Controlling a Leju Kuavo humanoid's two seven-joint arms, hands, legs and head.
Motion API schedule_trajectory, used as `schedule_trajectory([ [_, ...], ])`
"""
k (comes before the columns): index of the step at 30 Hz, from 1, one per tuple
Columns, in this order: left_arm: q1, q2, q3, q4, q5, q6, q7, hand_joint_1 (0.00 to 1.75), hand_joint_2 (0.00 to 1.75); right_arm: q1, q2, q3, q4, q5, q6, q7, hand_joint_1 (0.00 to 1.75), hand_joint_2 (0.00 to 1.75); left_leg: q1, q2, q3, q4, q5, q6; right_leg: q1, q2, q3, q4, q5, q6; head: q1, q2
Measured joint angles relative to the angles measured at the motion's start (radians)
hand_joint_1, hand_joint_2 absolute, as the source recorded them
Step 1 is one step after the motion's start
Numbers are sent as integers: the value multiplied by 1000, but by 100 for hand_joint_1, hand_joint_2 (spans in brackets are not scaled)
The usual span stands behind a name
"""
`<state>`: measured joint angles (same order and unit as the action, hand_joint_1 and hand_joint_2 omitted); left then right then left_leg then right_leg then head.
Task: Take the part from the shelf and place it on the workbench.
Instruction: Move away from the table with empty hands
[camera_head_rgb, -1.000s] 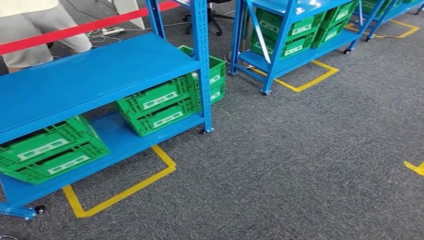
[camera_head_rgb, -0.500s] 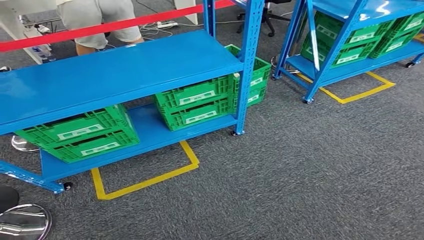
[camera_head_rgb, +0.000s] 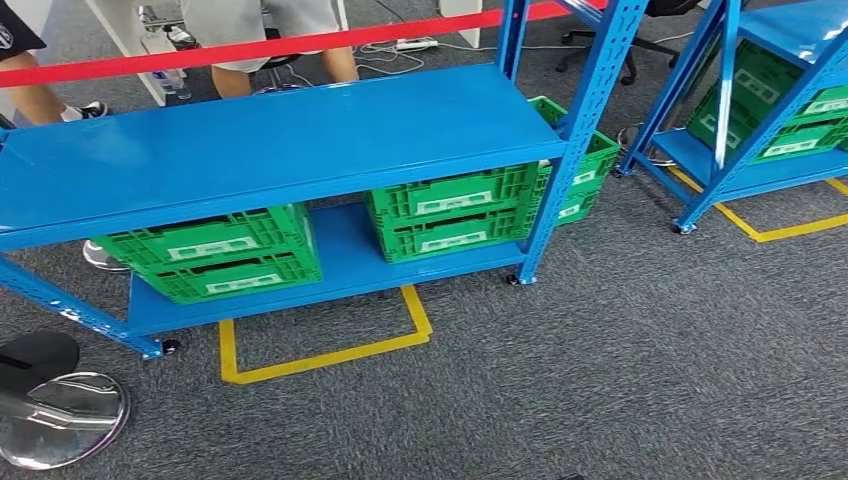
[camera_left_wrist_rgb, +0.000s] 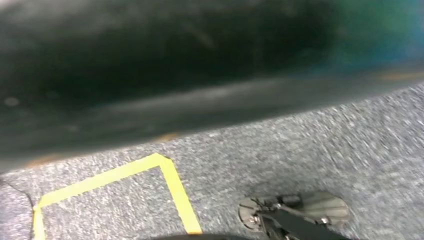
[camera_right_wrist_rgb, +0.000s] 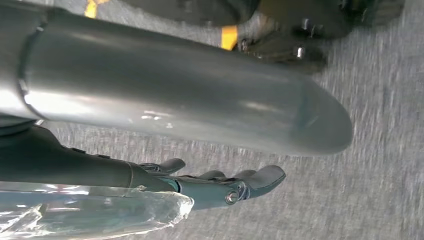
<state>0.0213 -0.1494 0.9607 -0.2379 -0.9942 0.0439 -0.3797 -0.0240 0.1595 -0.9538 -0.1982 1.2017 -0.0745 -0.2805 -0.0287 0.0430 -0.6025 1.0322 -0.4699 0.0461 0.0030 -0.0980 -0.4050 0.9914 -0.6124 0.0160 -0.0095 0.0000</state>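
The part, a clear crinkled plastic-wrapped piece (camera_right_wrist_rgb: 90, 212), lies right against the dark fingers of the right hand (camera_right_wrist_rgb: 220, 185) in the right wrist view, low over the grey carpet (camera_head_rgb: 650, 380) and off the shelf. The fingers reach out past the wrapping, slightly curled. The arm hangs, so I judge the hand is grasping the part, but the hold itself is hidden and I cannot tell for certain.

Since a second ago the whole head view has swung. The long blue metal shelf (camera_head_rgb: 280, 140) with its four green plastic crates (camera_head_rgb: 225, 255) (camera_head_rgb: 455, 210) now sits in the middle, where before it was at the left. A round chrome base (camera_head_rgb: 60, 420) has come in at the near left, and the second blue shelf (camera_head_rgb: 740, 150) has slid to the far right. This is the camera turning, not the things moving.

The robot looks to be turning leftward with the part. I can make out no workbench, so placing is still ahead. People's legs (camera_head_rgb: 260, 30) stand beyond the red barrier band (camera_head_rgb: 250, 48), on the far side of the shelf
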Motion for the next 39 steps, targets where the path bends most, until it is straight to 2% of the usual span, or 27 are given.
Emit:
schedule_trajectory([
  [2, 5, -1, 3, -1, -4, 1, 0, 0, 0, -3, 1, -1, 0, 1, -2, -1, 0, 0, 6, -12, 33, -28, -4, 5, -3, 31, -13, 43, 5, 10, -1, 0],
  [4, 2, -3, 7, -2, -9, 2, 0, 0, 0, -4, 1, -2, 0, 1, -3, -2, 0, 0, 9, -23, 61, -44, -13, 9, -8, 79, -82, 150, -15, 17, 1, -1],
  [6, -4, -5, 10, -2, -15, 3, 0, 0, 0, -1, 1, -4, 0, 2, -4, -3, 0, 0, 10, -36, 77, -45, -29, 9, -13, 96, -174, 249, -62, 24, 2, 0],
  [7, -3, -7, 13, -2, -17, 3, 1, 0, 0, 2, 1, -5, 0, 2, -4, -3, 0, 0, 11, -43, 90, -45, -38, 6, -17, 97, -207, 266, -77, 29, 2, 0],
  [8, -2, -8, 15, -2, -19, 3, 1, 0, 0, 5, 1, -6, 0, 2, -4, -4, 0, 0, 13, -48, 105, -44, -48, 2, -21, 97, -227, 257, -76, 33, 2, 0],
  [9, 0, -9, 17, -2, -20, 4, 2, 0, 0, 7, 1, -6, 0, 2, -3, -4, 0, 0, 16, -52, 123, -44, -60, -4, -26, 97, -235, 220, -49, 38, 3, 0],
  [11, 3, -8, 21, -2, -21, 9, 3, 0, 0, 9, 1, -7, 0, 3, 2, -3, 0, 0, 20, -59, 149, -39, -85, -19, -37, 100, -237, 124, 64, 47, 6, 0],
  [12, 1, -8, 24, -3, -24, 11, 4, 0, 0, 9, 2, -7, 1, 4, 5, -3, 0, 0, 20, -61, 153, -36, -97, -27, -38, 103, -233, 92, 109, 43, 6, 0],
  [13, -1, -7, 26, -3, -27, 14, 4, 0, 0, 9, 2, -7, 1, 5, 8, -3, 0, 0, 21, -63, 153, -33, -105, -34, -37, 105, -234, 77, 137, 35, 4, 0],
  [15, -8, -8, 28, -4, -33, 19, 4, 0, 0, 11, 2, -8, 1, 6, 12, -1, 0, 0, 25, -65, 150, -29, -110, -43, -30, 103, -228, 75, 134, 11, 1, 0],
  [17, -10, -9, 30, -4, -36, 21, 4, 0, 0, 12, 1, -9, 0, 7, 13, -1, 0, 0, 29, -61, 141, -1, -117, -53, -30, 93, -216, 67, 130, -4, 1, 0],
  [19, -11, -10, 31, -5, -37, 22, 4, 0, 0, 8, 1, -11, 0, 7, 14, -1, 0, 0, 31, -56, 92, 91, -152, -63, -29, 82, -198, 58, 121, -16, -1, 0],
  [21, -12, -11, 34, -5, -39, 22, 4, 0, 0, 6, 1, -12, 0, 7, 15, -1, 0, 0, 33, -55, 12, 211, -199, -68, -26, 68, -185, 56, 110, -22, -2, 0],
  [22, -11, -12, 35, -5, -40, 22, 4, 0, 0, 6, 1, -12, 0, 7, 16, -1, 0, 0, 33, -54, -19, 246, -205, -68, -24, 60, -178, 56, 104, -23, -2, 0],
  [23, -9, -12, 37, -5, -41, 22, 4, 0, 0, 6, 1, -13, 0, 7, 16, -1, 0, 0, 33, -54, -35, 249, -190, -66, -22, 53, -170, 55, 98, -23, -2, 0],
  [24, -8, -12, 39, -5, -44, 22, 5, 0, 0, 6, 1, -14, 0, 7, 16, -1, 0, 0, 32, -50, -33, 218, -155, -62, -21, 45, -162, 55, 92, -23, -2, 0],
  [25, -8, -12, 40, -5, -46, 22, 5, 0, 0, 6, 1, -14, 0, 8, 17, -1, 0, 0, 29, -39, -17, 162, -106, -56, -20, 36, -153, 55, 86, -23, -2, 0],
  [26, -8, -12, 41, -5, -49, 22, 6, 0, 0, 6, 2, -15, 0, 9, 16, -1, 0, 0, 23, -14, 2, 104, -69, -49, -19, 28, -144, 54, 81, -21, -2, 0],
  [28, -13, -12, 44, -5, -53, 22, 6, 0, 0, 6, 2, -16, 0, 12, 16, 0, 0, 0, 9, 32, 24, 23, -43, -37, -15, 8, -134, 53, 71, -13, -6, 0],
  [29, -15, -12, 46, -5, -53, 22, 6, 0, 0, 6, 2, -16, 0, 13, 17, 0, 0, 0, 5, 41, 25, 13, -46, -34, -12, -3, -130, 52, 67, -7, -7, 0],
  [31, -12, -13, 48, -5, -55, 23, 7, 0, 0, 5, 2, -17, 0, 15, 17, 1, 0, 0, 8, 20, 27, 0, -30, -28, -10, -19, -122, 48, 57, 6, -6, 0],
  [33, -10, -15, 49, -5, -56, 24, 8, 0, 0, 4, 2, -17, 0, 16, 17, 0, 0, 0, 15, -6, 34, -13, -18, -20, -12, 24, -131, 81, 28, 14, -3, 0],
  [35, -13, -17, 51, -6, -56, 25, 8, 0, 0, 5, 2, -17, 0, 17, 17, 0, 0, 0, 18, -32, 37, -17, -14, -14, -14, 81, -180, 188, -31, 19, 1, 0],
  [36, -14, -18, 51, -6, -56, 25, 8, 0, 0, 6, 2, -17, 0, 17, 17, 0, 0, 0, 18, -47, 37, -17, -15, -13, -14, 91, -213, 253, -57, 21, 3, 0],
  [37, -15, -19, 52, -6, -56, 25, 8, 0, 0, 8, 2, -17, 0, 17, 17, 0, 0, 0, 18, -61, 38, -16, -16, -12, -14, 95, -240, 298, -68, 22, 3, 0],
  [38, -14, -20, 52, -6, -56, 25, 8, 0, 0, 8, 2, -17, 0, 17, 17, 1, 0, 0, 18, -73, 40, -16, -18, -11, -14, 96, -253, 311, -57, 22, 3, 0],
  [39, -13, -21, 53, -6, -57, 25, 8, 0, 0, 8, 2, -17, 0, 17, 17, 1, 0, 0, 18, -84, 44, -16, -20, -11, -14, 97, -248, 284, -25, 23, 4, 0],
])
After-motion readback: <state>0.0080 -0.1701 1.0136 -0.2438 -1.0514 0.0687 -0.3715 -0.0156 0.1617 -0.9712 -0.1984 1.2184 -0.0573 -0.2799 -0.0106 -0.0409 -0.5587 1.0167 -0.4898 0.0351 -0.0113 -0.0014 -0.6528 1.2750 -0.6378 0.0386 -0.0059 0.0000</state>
